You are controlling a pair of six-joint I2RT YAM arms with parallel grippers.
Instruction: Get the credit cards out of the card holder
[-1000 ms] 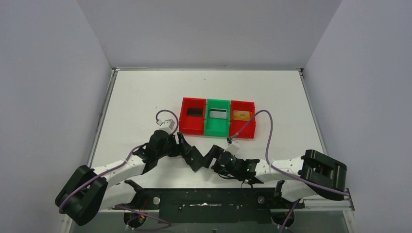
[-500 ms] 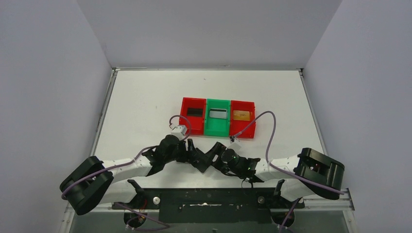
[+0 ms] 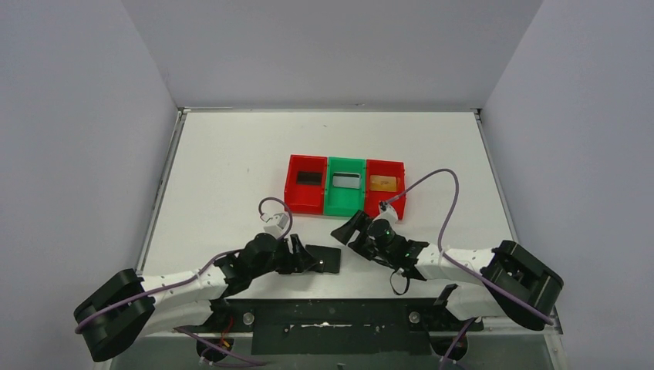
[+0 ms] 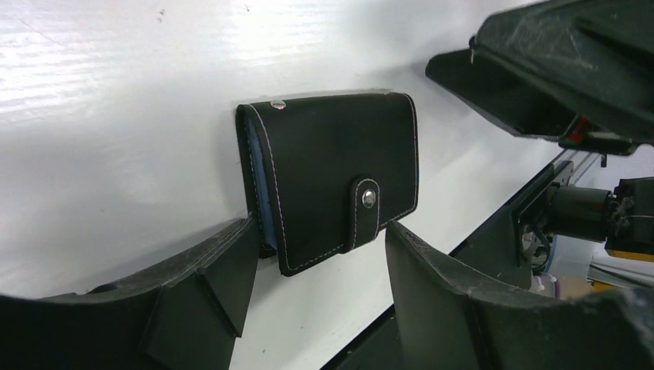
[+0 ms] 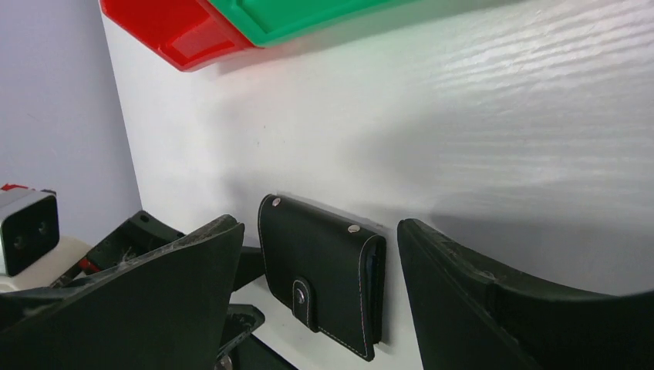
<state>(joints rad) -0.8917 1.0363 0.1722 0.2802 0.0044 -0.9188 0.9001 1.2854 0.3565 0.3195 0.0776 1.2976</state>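
The card holder [image 3: 327, 260] is a black wallet lying flat and closed on the table, its snap tab fastened [image 4: 332, 181]. My left gripper [image 3: 307, 259] is open, its fingers straddling the wallet's near end [image 4: 316, 258]; the left finger looks to be against the wallet's edge. My right gripper [image 3: 348, 230] is open and empty, up and back from the wallet, which shows between its fingers in the right wrist view [image 5: 324, 277]. A gold credit card [image 3: 382, 183] lies in the right red tray. No card shows at the wallet.
Three joined trays stand behind the grippers: red [image 3: 294, 194], green [image 3: 345, 203], red [image 3: 392, 204]. The left tray holds a dark card [image 3: 308, 177], the green one a pale card [image 3: 346, 180]. The table's near edge and the arm mount lie just below the wallet.
The two grippers were together on the wallet near the front edge. Now the wallet lies flat on the table, the right gripper has drawn back towards the trays, and the left gripper has opened.
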